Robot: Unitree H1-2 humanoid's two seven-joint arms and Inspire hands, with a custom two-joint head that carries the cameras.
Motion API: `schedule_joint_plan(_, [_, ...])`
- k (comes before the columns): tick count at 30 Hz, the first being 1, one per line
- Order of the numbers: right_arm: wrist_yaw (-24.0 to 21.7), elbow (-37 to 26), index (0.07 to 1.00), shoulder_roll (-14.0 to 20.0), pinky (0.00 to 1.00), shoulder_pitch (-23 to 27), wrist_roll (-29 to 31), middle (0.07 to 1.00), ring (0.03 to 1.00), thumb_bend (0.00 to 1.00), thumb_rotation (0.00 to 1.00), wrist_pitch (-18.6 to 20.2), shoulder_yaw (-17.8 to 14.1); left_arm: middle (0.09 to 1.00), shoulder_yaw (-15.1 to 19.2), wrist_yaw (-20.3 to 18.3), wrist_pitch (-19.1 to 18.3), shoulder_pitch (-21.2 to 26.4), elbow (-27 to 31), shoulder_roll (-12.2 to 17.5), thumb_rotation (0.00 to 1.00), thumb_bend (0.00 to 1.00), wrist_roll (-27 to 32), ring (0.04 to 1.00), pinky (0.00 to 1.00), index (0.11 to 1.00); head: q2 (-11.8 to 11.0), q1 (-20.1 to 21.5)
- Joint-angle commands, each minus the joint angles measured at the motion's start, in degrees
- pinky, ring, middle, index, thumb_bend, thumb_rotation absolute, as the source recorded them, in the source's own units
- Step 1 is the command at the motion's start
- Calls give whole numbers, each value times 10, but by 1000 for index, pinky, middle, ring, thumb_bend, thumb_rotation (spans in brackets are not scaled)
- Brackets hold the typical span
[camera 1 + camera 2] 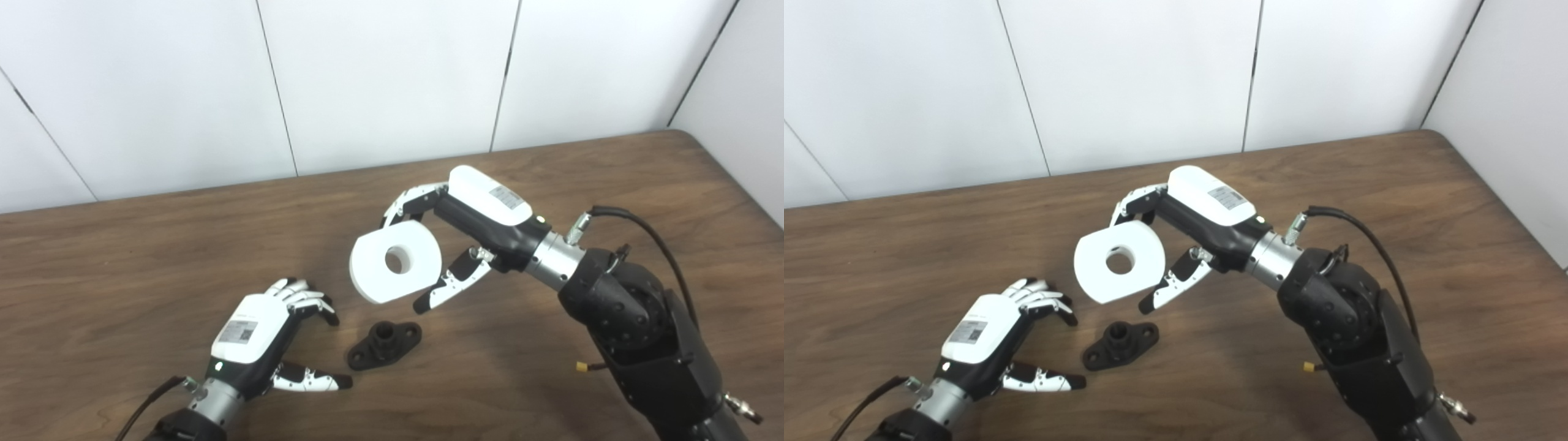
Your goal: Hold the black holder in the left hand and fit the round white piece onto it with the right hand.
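While the right hand (456,245) is gripping the round white plastic piece (395,261) aloft, the left hand (269,334) (fingers spread, empty) is lying beside the black flanged holder (384,345) on the wooden worktop (153,257).

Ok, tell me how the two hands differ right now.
The right hand is shut on the round white piece, held up above the table; the left hand is open and holds nothing. The left hand sits low beside the black holder, not touching it; the right hand is raised. Both share white shells and black-and-white fingers.
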State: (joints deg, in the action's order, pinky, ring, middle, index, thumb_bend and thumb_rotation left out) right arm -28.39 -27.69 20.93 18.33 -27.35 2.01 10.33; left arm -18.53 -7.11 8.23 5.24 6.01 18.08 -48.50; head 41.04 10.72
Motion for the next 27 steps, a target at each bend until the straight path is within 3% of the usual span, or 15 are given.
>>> schedule_joint_plan(1, [18,-7,480,-1,578,15,2,649,676,520,130,-11,-4,767,-2,-21,-12,-3,9,6,360,946,7,889,923,610,0,2])
schedule_joint_plan(13, [20,-7,480,-7,582,15,-3,648,676,520,129,-8,-3,788,-18,-52,-39,6,28,-1,417,1000,16,908,915,627,-3,9])
schedule_joint_plan(27, [25,-1,480,-7,576,15,-11,647,673,520,129,-11,1,799,-20,-34,-40,3,18,-4,365,1000,12,916,925,625,-4,9])
